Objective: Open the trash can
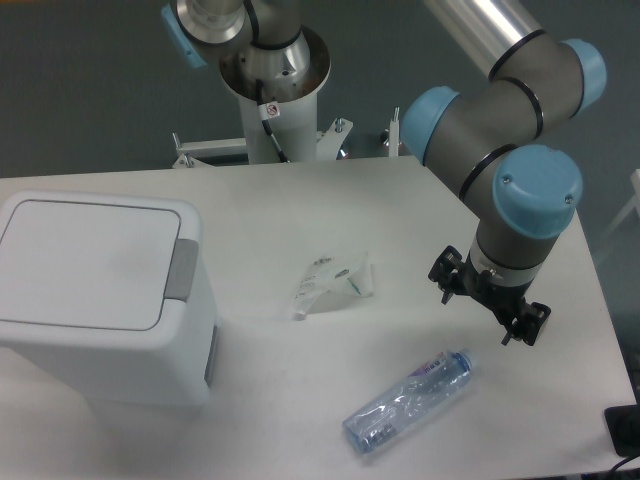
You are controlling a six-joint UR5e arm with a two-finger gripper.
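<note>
The trash can [100, 300] is a large boxy white bin at the left of the table. Its flat white lid [85, 262] lies shut. A grey push-button [182, 270] sits on the rim at the lid's right edge. My gripper [490, 310] hangs at the right side of the table, far from the bin, above the table top. Its black fingers [446, 270] stand apart with nothing between them.
A crumpled clear plastic wrapper [333, 283] lies mid-table between the bin and the gripper. A crushed clear plastic bottle [408, 400] lies near the front edge, below the gripper. The arm's base column [272, 90] stands at the table's back edge.
</note>
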